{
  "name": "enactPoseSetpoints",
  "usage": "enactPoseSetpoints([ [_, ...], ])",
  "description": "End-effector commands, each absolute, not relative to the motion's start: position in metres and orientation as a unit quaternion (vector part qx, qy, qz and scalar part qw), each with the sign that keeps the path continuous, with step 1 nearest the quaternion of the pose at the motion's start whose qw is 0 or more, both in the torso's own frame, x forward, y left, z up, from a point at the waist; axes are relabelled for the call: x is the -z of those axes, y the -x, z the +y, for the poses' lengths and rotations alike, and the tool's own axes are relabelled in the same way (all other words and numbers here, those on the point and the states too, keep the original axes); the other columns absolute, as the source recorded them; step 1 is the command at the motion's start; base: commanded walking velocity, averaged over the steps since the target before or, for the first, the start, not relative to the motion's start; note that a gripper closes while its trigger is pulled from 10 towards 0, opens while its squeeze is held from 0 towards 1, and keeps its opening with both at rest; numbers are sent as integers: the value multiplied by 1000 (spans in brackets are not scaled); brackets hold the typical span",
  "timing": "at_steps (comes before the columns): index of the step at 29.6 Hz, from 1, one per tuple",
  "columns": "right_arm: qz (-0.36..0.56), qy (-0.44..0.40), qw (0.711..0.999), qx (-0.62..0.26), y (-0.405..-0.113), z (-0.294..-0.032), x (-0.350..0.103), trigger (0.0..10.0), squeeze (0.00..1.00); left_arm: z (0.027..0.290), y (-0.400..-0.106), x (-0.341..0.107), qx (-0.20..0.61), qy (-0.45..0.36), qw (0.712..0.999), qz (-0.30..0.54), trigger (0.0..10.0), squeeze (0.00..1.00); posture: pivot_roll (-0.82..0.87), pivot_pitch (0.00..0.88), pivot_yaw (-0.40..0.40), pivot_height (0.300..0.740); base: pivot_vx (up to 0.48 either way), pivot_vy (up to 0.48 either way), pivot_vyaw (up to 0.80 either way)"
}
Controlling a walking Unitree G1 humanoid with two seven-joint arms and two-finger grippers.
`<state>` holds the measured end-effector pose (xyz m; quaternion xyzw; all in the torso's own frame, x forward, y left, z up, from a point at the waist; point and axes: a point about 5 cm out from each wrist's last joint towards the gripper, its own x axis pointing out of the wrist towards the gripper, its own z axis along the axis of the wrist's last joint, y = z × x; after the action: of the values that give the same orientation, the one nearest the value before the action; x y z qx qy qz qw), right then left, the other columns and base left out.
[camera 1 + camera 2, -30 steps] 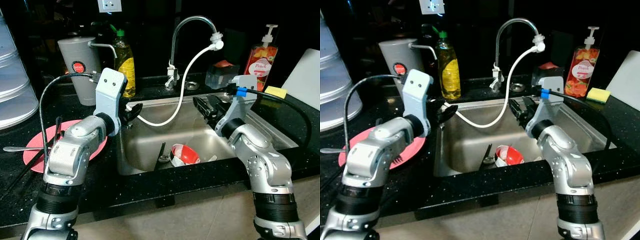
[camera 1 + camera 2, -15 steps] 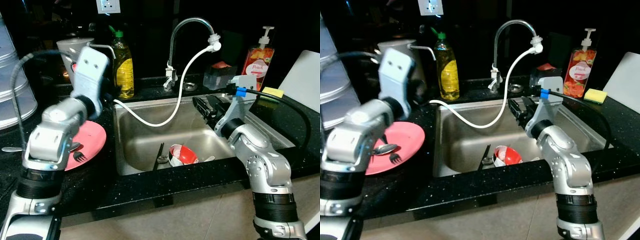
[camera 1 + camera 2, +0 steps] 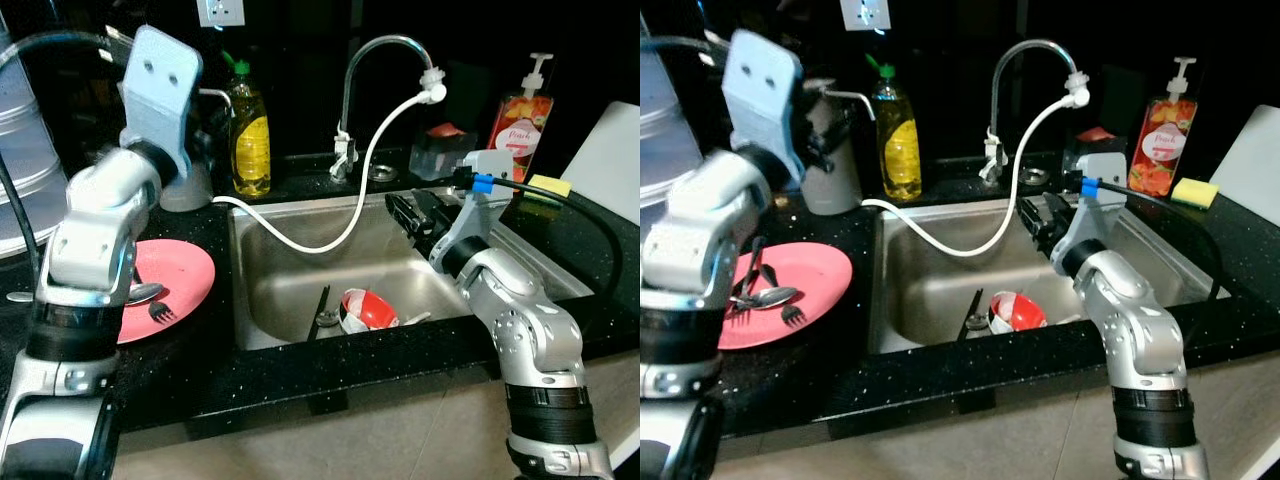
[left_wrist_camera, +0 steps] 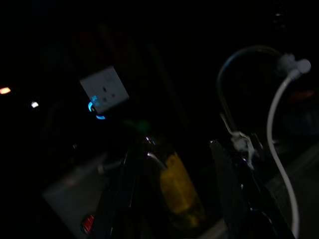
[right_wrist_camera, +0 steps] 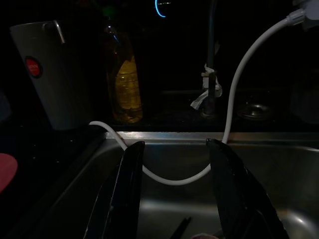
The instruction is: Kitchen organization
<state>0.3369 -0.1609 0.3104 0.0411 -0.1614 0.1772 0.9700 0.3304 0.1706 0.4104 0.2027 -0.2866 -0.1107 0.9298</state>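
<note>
Pink plate: we see the pink plate (image 3: pixel 815 275) flat on the black speckled counter (image 3: pixel 940 385) by the sink's left edge, smooth and round, carrying metal cutlery (image 3: pixel 765 297); we judge it serves as a collecting spot.
Left gripper: our left gripper (image 4: pixel 174 189) is raised before the grey holder (image 3: pixel 832 170) at the counter's back-left; its fingers stand apart with nothing between them, probably poised to reach there.
Soap bottle: the yellow soap bottle (image 3: pixel 250 140), clear plastic with a green cap, stands just beside the holder at the sink's back edge.
Hose: a thin white hose (image 3: pixel 330 235) droops from the curved chrome tap (image 3: pixel 370 55) over the sink's left rim.
Sink: the brushed-steel sink (image 3: pixel 290 290) holds a red-and-white bowl (image 3: pixel 368 308) and dark chopsticks (image 3: pixel 318 305) near its front wall, awaiting sorting, we think.
Right gripper: our right gripper (image 5: pixel 174 194) hovers over the basin, fingers parted and empty.
Right edge: a pump bottle (image 3: pixel 520 115) and a yellow sponge (image 3: pixel 552 184) sit on the counter behind the sink.
</note>
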Motion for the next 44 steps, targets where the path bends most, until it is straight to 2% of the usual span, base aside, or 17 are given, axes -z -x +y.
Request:
enactPoseSetpoints([
  [1,-168,-41,969,-175,-336,-162,-313,10000,0,176,-330,-416,93,-218,925,-299,10000,0,-61,55,9,740,0,0,0],
  [14,-169,-42,969,-174,-335,-162,-314,10000,0,183,-331,-436,56,-215,906,-360,10000,0,-62,59,8,740,0,0,0],
  [33,-170,-44,969,-174,-335,-162,-314,10000,0,188,-336,-433,45,-215,906,-363,10000,0,-63,61,10,740,0,0,0],
  [40,-169,-45,969,-174,-335,-162,-314,10000,0,193,-340,-419,34,-210,919,-332,10000,0,-61,61,9,740,0,0,0],
  [43,-169,-45,969,-174,-334,-162,-314,10000,0,201,-347,-402,14,-195,943,-269,10000,0,-59,62,14,740,0,0,0],
  [44,-168,-45,969,-174,-334,-162,-313,10000,0,209,-353,-386,4,-202,958,-206,10000,0,-54,63,15,740,0,0,0],
])
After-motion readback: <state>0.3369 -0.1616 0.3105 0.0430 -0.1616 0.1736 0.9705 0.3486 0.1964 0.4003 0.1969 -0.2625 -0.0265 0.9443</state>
